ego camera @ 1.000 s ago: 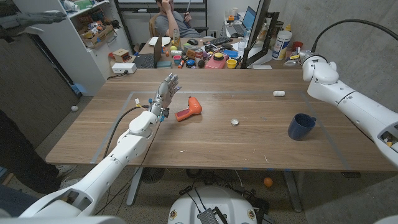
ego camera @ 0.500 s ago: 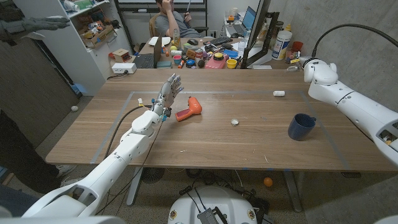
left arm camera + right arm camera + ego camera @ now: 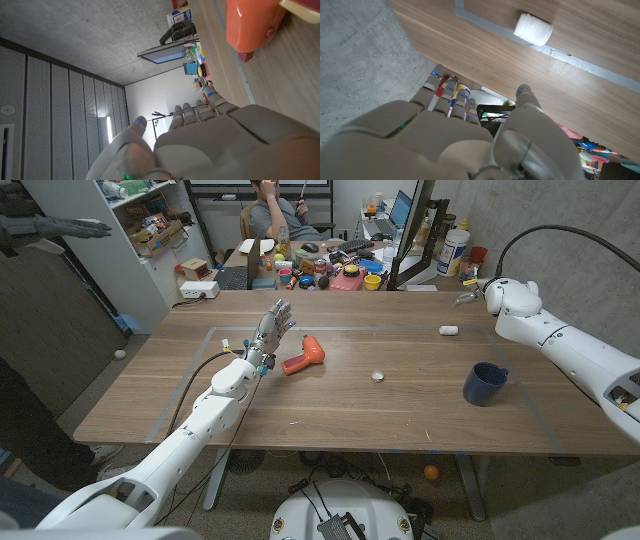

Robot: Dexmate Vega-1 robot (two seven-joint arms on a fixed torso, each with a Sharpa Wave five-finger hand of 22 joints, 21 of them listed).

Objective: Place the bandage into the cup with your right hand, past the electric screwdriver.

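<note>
A small round silvery thing [image 3: 377, 376] lies on the wooden table [image 3: 330, 415], near its middle. Grey tape lines [image 3: 400, 330] mark a rectangle on the tabletop. Behind the table stands a cluttered desk [image 3: 320, 265] with colourful items, a person [image 3: 280, 210] seated at it, and a white shelf unit [image 3: 140, 240] to one side

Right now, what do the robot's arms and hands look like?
Both arms are glossy white, rounded shells. A black cable runs along the left arm and another loops from the right arm. The left hand and right hand are pale grey, with small blue lights on the fingers.
</note>
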